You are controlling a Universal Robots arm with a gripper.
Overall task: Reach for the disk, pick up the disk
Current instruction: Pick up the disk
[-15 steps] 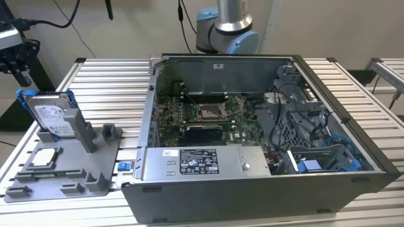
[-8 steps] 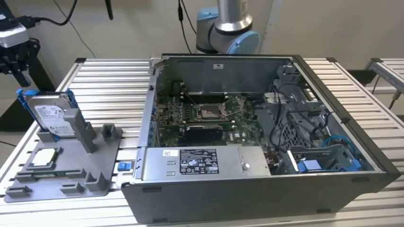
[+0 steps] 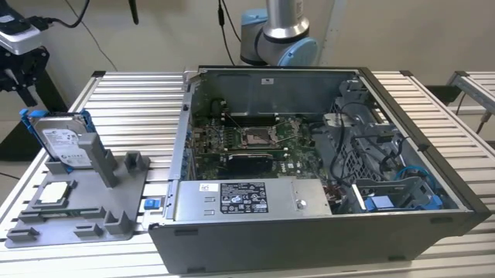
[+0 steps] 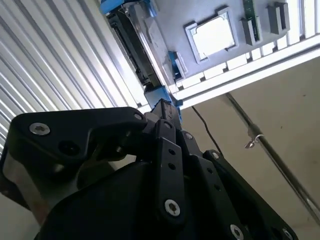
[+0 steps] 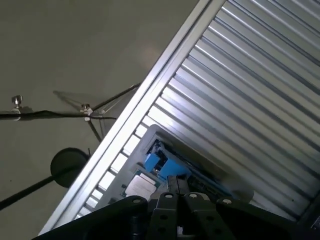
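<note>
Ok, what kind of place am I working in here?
Looks like a lab bench for robotic PC disassembly: an open computer case on a slatted aluminium table, with the disk standing in a grey parts fixture.

We see the arm [image 3: 280,32] standing upright at the far side of the scene, grey and blue, while the gripper [image 3: 22,72] hangs at the exterior view's left edge, pointing down; its black bolted links [image 4: 167,165] show in both wrist views.

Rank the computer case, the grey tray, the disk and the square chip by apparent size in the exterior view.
1. computer case
2. grey tray
3. disk
4. square chip, clearly the smallest
</note>
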